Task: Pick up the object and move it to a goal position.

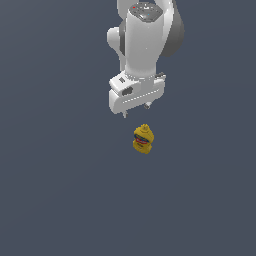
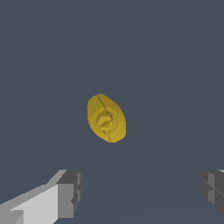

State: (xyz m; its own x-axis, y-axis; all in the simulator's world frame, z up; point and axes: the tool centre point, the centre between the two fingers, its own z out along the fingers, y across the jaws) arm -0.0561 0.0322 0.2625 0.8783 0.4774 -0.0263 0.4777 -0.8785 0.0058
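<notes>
My claw hangs spread wide above the upright bottle; I risk clipping its cap off-centre and toppling it.

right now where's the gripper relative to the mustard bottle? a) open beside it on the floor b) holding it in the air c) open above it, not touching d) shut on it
c: the gripper hangs above the standing mustard bottle; in the wrist view its fingers are spread wide with nothing between them.

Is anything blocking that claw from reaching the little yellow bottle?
Nothing visible does. The open gripper hangs above the small yellow squeeze bottle with a pointed cap, and only bare dark grey surface surrounds it.
</notes>
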